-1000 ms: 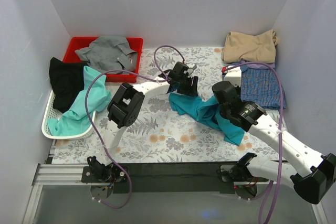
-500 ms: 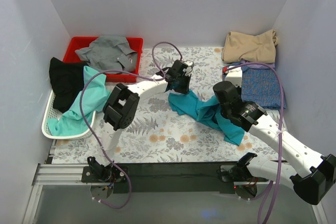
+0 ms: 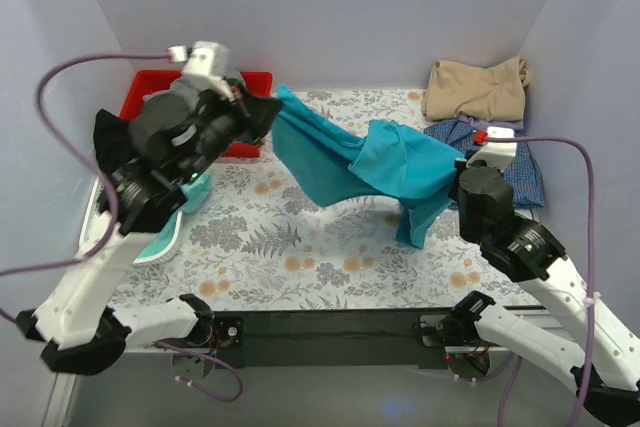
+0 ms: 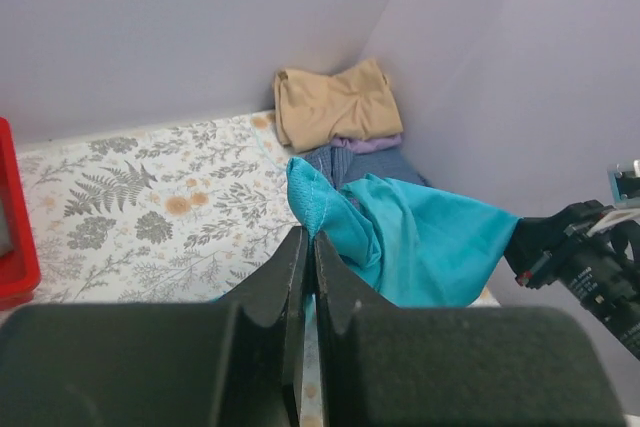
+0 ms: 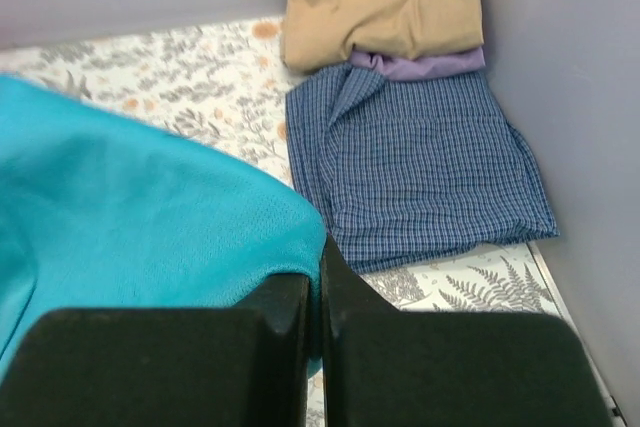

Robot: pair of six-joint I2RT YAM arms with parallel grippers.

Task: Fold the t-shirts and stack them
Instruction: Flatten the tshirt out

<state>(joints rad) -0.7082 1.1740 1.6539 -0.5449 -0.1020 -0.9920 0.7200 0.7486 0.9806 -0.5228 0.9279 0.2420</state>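
Note:
The teal-blue t-shirt hangs in the air above the floral table, stretched between both grippers. My left gripper is shut on its left corner, high near the red tray; the wrist view shows the jaws closed on a hemmed edge of the shirt. My right gripper is shut on the shirt's right side, with the cloth pinched at the jaws. A tan shirt lies on a blue-purple checked shirt at the back right.
A red tray stands at the back left, partly hidden by my left arm. A white basket at the left holds a black shirt and a mint-green shirt. Walls close in the back and sides.
Both arms have risen and pulled apart. The teal shirt, earlier bunched on the table, now hangs stretched between them. The left arm swung up and to the left.

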